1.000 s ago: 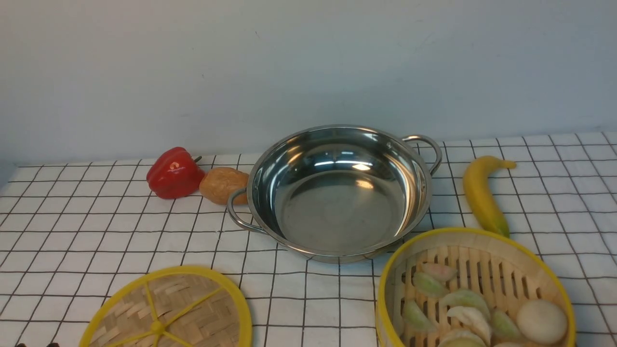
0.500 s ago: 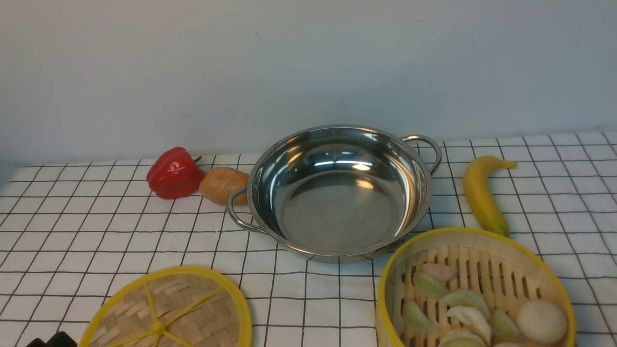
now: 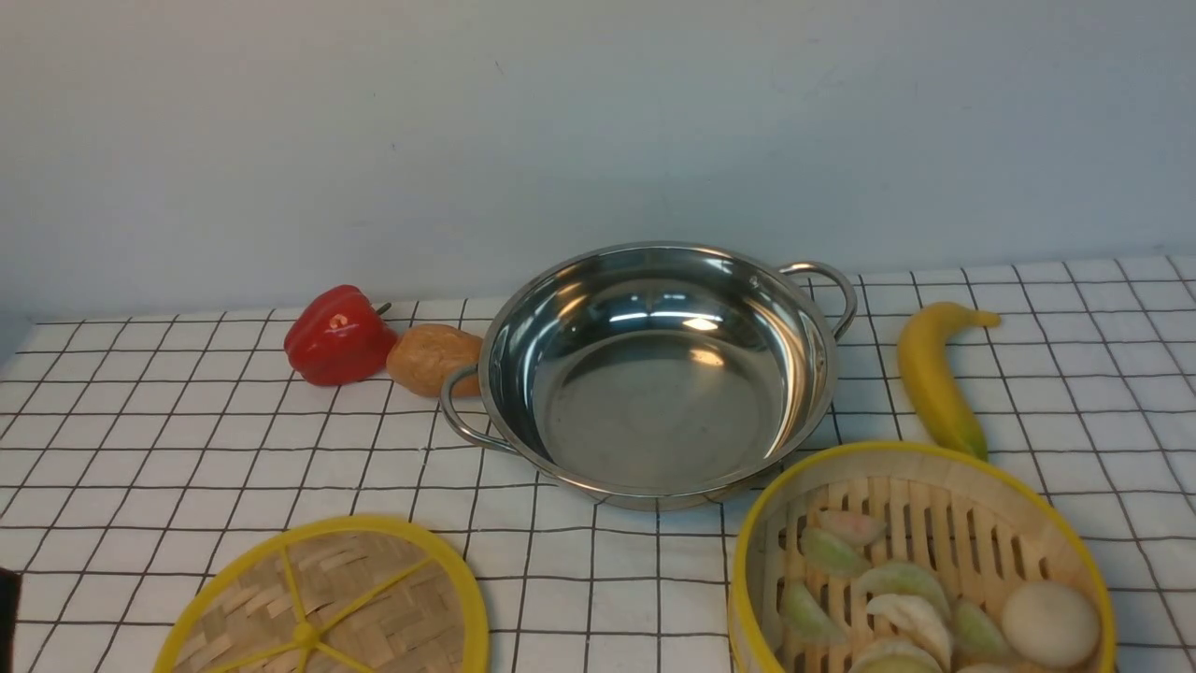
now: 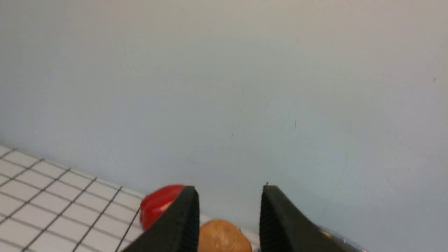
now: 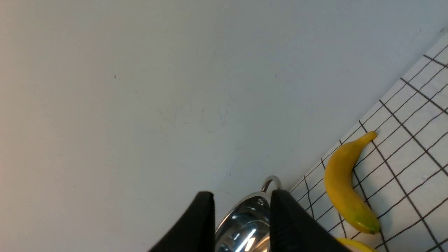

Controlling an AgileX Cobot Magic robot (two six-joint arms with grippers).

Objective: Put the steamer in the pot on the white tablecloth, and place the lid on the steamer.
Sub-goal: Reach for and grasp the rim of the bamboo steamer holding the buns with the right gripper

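Nothing of the task is yet done. On the white tablecloth (image 3: 187, 421) the pot (image 3: 654, 411) is found empty. The steamer (image 3: 934, 519) is set just beside it, toward the robot's right, and the lid (image 3: 327, 608) is laid apart at the left. The left jaws and the right jaws are seen parted, with nothing gripped.

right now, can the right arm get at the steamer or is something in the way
Probably yes. The steamer sits on the robot's right side, close to the robot, open-topped with nothing over it; the banana and the pot lie beyond it. The right gripper is open and empty.
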